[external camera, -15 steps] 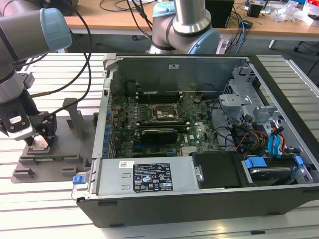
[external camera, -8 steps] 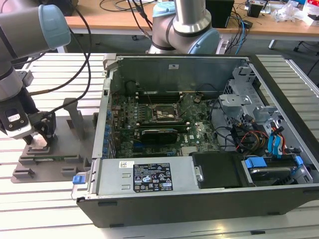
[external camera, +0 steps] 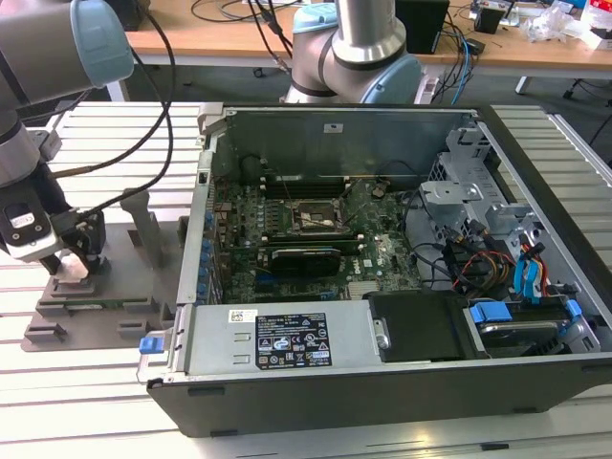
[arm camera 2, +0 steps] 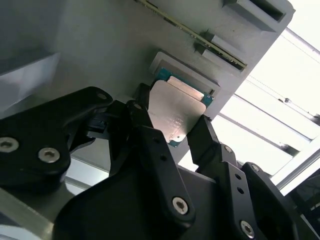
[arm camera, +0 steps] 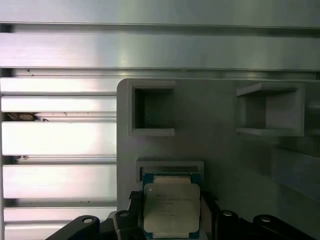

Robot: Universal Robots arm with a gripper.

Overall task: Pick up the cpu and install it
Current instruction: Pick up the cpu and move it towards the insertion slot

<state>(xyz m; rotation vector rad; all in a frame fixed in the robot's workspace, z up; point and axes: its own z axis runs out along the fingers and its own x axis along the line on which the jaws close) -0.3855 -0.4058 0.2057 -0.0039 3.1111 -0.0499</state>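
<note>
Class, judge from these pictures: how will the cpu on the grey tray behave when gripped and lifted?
The cpu looks flat and rigid, so probably stiff, unlikely to roll. Its shiny metal top suggests slipperiness; its thin edges offer little hold, so it might tilt.

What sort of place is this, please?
Probably a robotics lab bench for PC assembly: an open computer case on a slatted metal table, a cable-strewn desk behind, and the gripper at the cpu.
</note>
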